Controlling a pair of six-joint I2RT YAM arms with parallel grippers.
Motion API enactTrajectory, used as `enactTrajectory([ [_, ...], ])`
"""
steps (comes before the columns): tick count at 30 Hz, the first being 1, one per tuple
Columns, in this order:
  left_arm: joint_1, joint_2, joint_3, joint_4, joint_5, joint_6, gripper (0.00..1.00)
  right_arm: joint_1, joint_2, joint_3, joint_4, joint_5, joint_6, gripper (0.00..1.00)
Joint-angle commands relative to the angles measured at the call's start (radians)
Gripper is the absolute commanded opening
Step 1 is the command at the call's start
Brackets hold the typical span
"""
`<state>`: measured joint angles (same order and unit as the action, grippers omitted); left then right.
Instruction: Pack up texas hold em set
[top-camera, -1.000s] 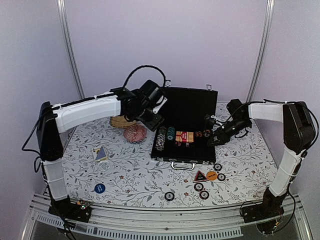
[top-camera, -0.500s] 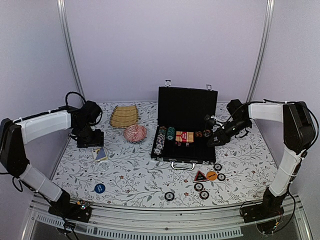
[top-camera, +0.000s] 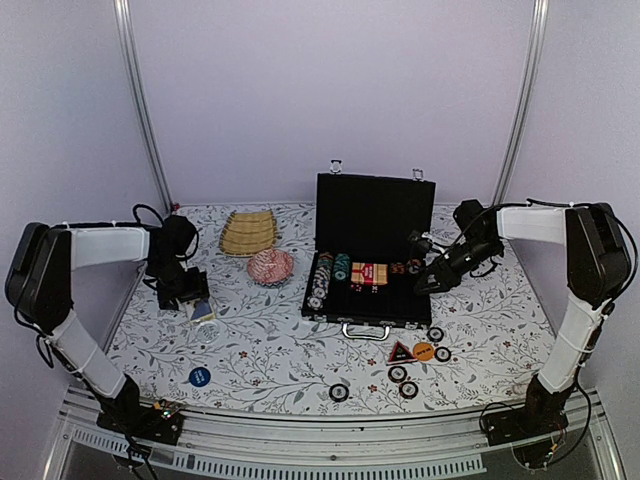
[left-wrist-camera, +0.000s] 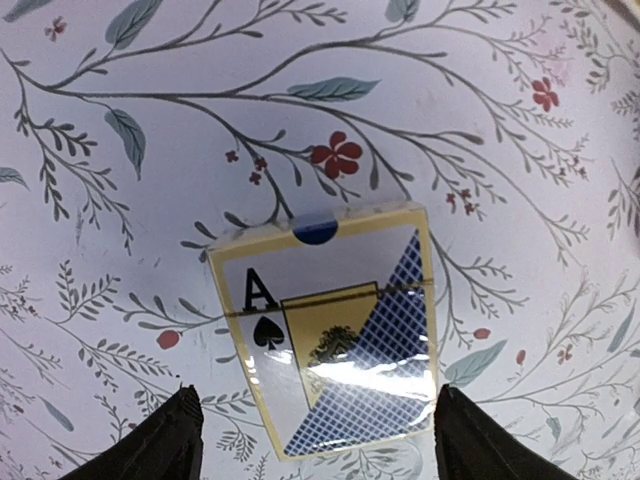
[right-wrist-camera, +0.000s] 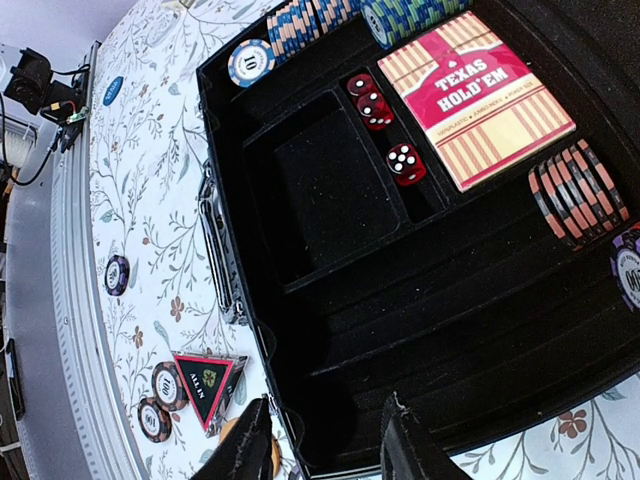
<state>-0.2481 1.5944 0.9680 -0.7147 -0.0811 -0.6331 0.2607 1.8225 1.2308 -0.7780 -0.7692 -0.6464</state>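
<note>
The left arm no longer reaches over the briefcase (top-camera: 375, 215). It now hangs at the left side of the table (top-camera: 270, 340), while the right arm is where it was.

Nearest the arms, five dark poker chips (top-camera: 339, 392) lie loose on the table. One blue disc (top-camera: 199, 376) sits at left, and one red triangle (top-camera: 400, 352) and one orange disc (top-camera: 423, 351) lie just in front of the case.

Further back, the left end effector (left-wrist-camera: 325, 440) hovers with its fingers wide apart. They straddle one card deck (left-wrist-camera: 330, 335) lying flat on the table and do not yet touch it. The deck looks light and stiff, and its glossy wrap is probably slippery. The firmest hold is likely across its two long edges. The flat chips offer only thin rims to pinch.

The briefcase stands open mid-table, lid upright. Inside are a second deck (right-wrist-camera: 490, 95) in a red box, at least three red dice (right-wrist-camera: 405, 162) and several rows of chips (right-wrist-camera: 578, 195). The right end effector (right-wrist-camera: 325, 445) hovers over the case's right side, fingers partly apart with nothing between them.

Farthest back lie one pink-red woven ball (top-camera: 270, 266) and one tan slatted mat (top-camera: 248, 232).
</note>
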Motion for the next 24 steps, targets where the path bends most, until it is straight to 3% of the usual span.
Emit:
enactTrajectory([
  [1,0.035,0.042,-0.018,0.066,0.024,-0.004,0.81,-0.002,-0.002,-0.014,-0.010,-0.002,-0.014,0.39],
  [24,-0.003,0.155,0.093,0.159,0.148,0.085,0.80,-0.003,0.026,-0.012,-0.027,0.002,-0.035,0.39],
])
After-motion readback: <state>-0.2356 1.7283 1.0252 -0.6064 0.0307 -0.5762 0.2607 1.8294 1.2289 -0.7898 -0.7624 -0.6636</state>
